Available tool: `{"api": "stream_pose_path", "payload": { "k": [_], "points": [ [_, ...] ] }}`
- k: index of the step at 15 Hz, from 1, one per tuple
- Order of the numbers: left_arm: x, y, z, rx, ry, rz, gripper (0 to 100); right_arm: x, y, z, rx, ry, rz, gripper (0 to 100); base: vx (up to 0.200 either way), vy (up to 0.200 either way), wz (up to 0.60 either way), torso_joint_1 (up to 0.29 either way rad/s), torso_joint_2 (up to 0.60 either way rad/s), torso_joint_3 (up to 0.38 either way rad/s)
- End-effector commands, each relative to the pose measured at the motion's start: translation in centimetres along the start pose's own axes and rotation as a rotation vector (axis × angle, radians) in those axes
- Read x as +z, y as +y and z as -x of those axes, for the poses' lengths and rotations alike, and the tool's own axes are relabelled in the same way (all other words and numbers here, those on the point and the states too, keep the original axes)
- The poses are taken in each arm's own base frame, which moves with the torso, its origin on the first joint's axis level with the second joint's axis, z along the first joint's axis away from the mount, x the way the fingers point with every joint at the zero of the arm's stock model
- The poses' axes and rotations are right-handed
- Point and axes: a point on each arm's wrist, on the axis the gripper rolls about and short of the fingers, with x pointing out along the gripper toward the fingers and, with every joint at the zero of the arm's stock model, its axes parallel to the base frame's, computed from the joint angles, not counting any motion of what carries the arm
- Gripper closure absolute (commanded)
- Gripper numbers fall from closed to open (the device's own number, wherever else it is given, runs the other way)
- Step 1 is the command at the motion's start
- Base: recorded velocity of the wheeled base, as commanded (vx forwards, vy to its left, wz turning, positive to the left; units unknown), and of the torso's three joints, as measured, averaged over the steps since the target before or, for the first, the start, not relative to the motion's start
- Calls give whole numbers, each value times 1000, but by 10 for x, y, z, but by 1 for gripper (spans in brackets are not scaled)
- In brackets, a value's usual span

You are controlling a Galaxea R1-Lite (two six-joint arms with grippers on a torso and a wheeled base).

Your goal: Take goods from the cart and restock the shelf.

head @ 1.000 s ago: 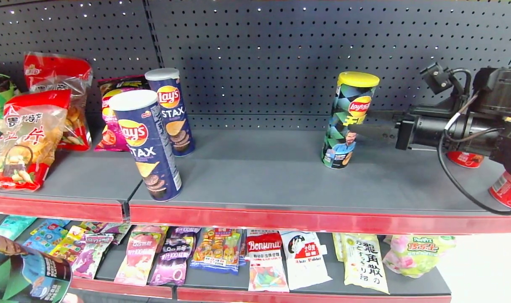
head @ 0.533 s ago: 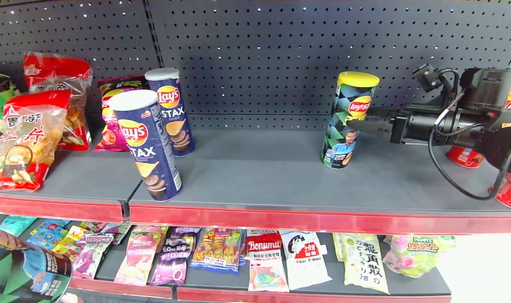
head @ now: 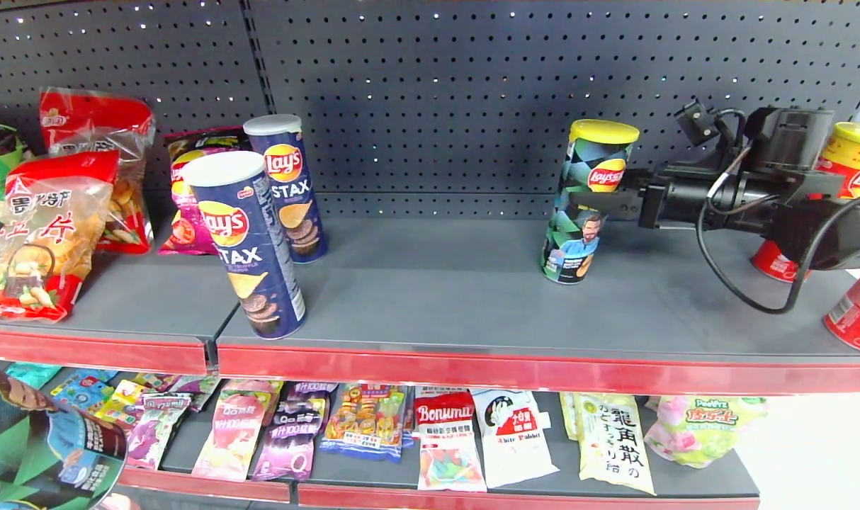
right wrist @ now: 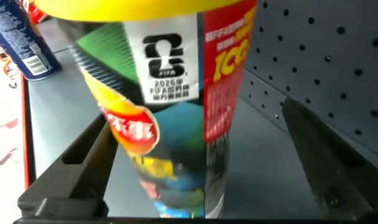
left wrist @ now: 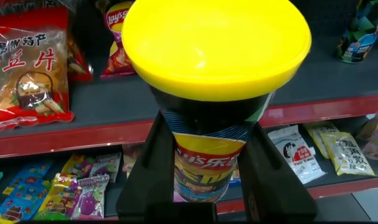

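Right gripper [head: 598, 200] sits right of centre in the head view, jaws spread either side of green can [head: 579, 241] without pinching it. That can stands upright on shelf [head: 437, 297], not yet gripped. Left gripper [left wrist: 210, 168] is clamped on second green can [left wrist: 213, 43], lower left corner, not yet shelved. Count: two green cans, two blue cans [head: 246, 241] left of centre, two red cans [head: 858, 315] at the right edge.

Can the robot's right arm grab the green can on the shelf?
Probably yes: the right gripper is open with a finger on each side of the green can, and nothing stands between them.
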Motion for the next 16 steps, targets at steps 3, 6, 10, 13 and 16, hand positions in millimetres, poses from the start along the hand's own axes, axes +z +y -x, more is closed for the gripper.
{"api": "stream_pose_path", "payload": {
  "k": [3,6,10,13,16],
  "points": [
    [2,1,-5,0,17,-14,100,-4,-2,-12,21,1,-1,100,0,0,0,0,0,0],
    [2,1,-6,-1,19,-15,100,-2,0,-12,27,-3,4,100,0,0,0,0,0,0],
    [1,1,-5,-1,20,-15,100,10,38,-15,-1,2,13,100,0,0,0,0,0,0],
    [2,1,-5,2,16,-16,100,18,85,-3,-61,16,16,100,0,0,0,0,0,0],
    [2,1,-4,2,14,-16,100,22,119,11,-135,21,25,100,0,0,0,0,0,0]
  ]
}}
